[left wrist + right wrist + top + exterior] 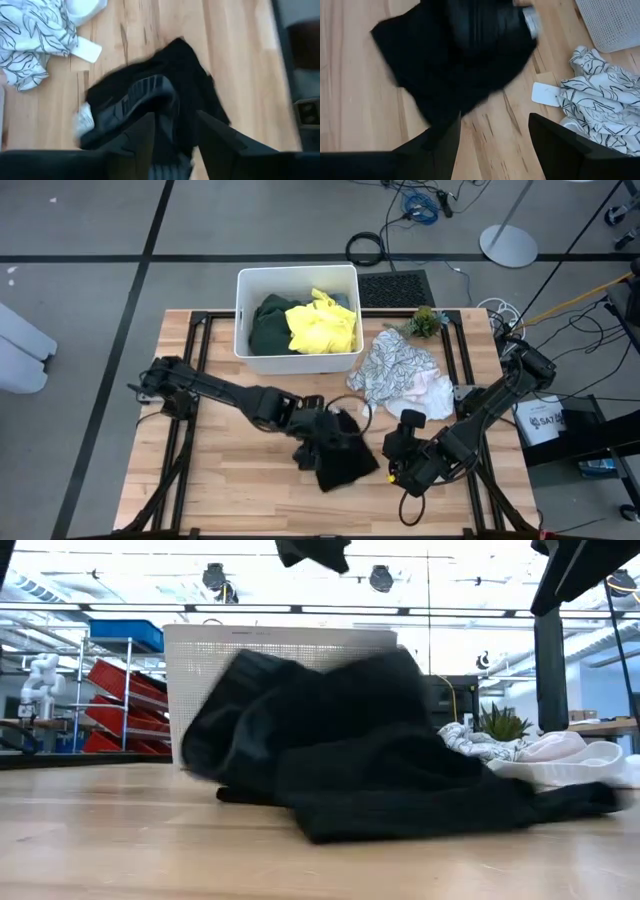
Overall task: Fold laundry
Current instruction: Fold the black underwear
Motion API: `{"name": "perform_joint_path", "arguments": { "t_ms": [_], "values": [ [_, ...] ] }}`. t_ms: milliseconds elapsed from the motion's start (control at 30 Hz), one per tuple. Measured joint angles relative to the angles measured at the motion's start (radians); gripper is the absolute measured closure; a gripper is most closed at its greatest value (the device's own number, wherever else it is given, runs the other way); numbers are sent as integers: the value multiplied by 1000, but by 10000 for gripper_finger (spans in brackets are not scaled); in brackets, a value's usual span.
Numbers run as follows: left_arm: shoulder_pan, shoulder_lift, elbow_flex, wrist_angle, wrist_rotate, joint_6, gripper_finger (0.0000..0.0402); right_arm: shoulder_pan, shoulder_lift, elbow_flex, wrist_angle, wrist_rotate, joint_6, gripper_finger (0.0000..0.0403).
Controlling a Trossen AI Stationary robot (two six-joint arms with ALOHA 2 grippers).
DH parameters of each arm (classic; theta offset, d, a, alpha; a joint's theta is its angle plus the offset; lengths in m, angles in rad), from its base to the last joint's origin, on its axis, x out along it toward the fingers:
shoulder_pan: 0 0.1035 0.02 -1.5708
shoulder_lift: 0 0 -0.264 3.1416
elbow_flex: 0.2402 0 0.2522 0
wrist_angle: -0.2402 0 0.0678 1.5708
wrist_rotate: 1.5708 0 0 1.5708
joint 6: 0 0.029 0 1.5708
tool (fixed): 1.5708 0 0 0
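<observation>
We see both jaws spread over the black garment (343, 457) on the counter (220, 480), apparently freed for refolding.

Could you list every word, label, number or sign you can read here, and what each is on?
None can be read.
White sticker on the equipment to the right of the table: dark print, too small to read.
White tag beside the patterned garment: looks blank.

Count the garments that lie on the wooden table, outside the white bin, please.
At least 3: the black garment lies near the table's front middle, between both grippers; the white patterned garment and a plain white and pink one lie right of the bin. More may hide under them.
</observation>
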State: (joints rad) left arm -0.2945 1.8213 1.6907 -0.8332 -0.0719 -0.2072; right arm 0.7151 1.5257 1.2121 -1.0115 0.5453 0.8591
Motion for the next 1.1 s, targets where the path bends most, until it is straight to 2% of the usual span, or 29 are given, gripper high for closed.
{"name": "perform_joint_path", "arguments": {
  "t_ms": [167,267,367,500,600,800,867,1033,1100],
  "values": [
    [18,-16,55,-84,118,-36,233,0,0,0,-2,5,-5,183],
    [17,-22,62,-182,125,-71,231,0,0,0,-4,6,-6,183],
    [2,-22,40,-245,78,-97,231,0,0,0,-4,6,-7,183],
    [-29,-16,-62,-222,63,-104,231,0,0,0,-4,6,-7,183],
    [-35,-17,-128,-198,64,-165,231,0,0,0,-3,5,-13,183],
    [-79,-17,-287,71,147,-218,231,0,0,0,-4,5,-14,183],
    [-95,-17,-331,66,119,-240,230,0,0,0,-3,5,-14,183],
    [-151,-20,-405,60,-72,-254,230,0,0,0,-3,5,-14,183],
    [-181,-21,-434,77,-119,-256,230,0,0,0,-3,5,-14,183]
  ]
}}
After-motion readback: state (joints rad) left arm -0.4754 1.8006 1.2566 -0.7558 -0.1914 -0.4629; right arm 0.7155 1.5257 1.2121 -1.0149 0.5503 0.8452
